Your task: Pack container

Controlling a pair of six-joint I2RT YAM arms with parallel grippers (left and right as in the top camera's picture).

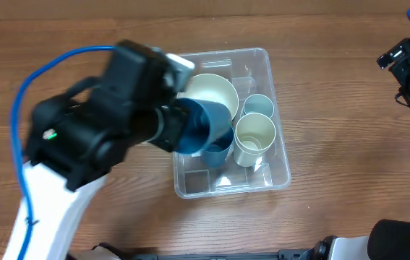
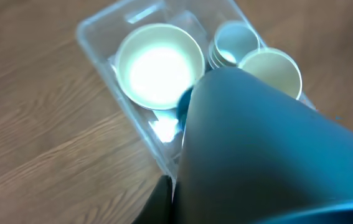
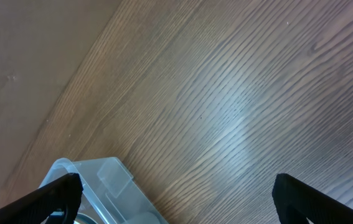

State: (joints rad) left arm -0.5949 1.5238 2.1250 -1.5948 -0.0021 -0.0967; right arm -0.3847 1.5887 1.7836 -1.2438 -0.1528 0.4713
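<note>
Fingers of the left gripper [image 1: 180, 128] closed on a dark blue cup [image 1: 203, 124], held tilted above the container [image 1: 280, 172] mid-table. Inside: cream bowl [image 1: 213, 94], pale blue cup [image 1: 258, 106], cream cup [image 1: 254, 134], smaller blue cup [image 1: 216, 153]. Right gripper [image 3: 176, 198] spread wide, empty, well apart. Placing step in hand. Next, probably: righting the cup, lowering onto the smaller blue cup, releasing.
</note>
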